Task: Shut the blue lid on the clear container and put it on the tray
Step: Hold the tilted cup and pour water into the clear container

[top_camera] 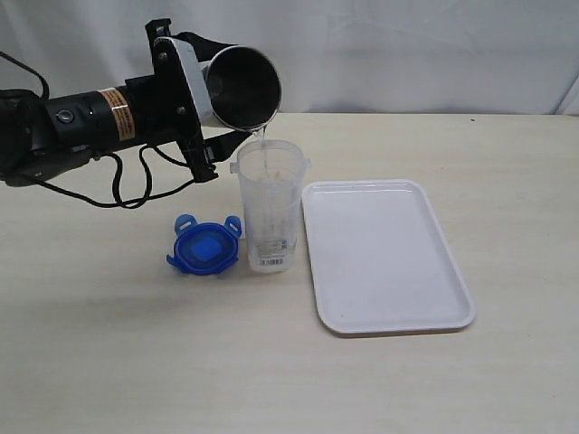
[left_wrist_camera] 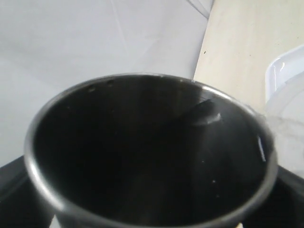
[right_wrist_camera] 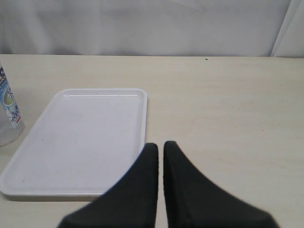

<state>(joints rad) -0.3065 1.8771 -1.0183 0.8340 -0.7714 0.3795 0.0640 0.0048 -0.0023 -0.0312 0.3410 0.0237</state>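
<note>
The clear container (top_camera: 270, 208) stands upright on the table, just left of the white tray (top_camera: 384, 258). The blue lid (top_camera: 204, 246) lies flat on the table, close by the container's left side. My left gripper (top_camera: 213, 90) is shut on a grey steel cup (top_camera: 240, 86), which is tilted over the container's mouth with a thin stream of water running in. The cup's dark inside (left_wrist_camera: 152, 156) fills the left wrist view. My right gripper (right_wrist_camera: 160, 147) is shut on nothing, held well above the table. It does not show in the exterior view.
A white curtain backs the table's far edge. Black cables hang under the left arm (top_camera: 136, 185). The container's base with its label (right_wrist_camera: 7, 114) shows at the edge of the right wrist view. Bare table lies in front of the lid and tray.
</note>
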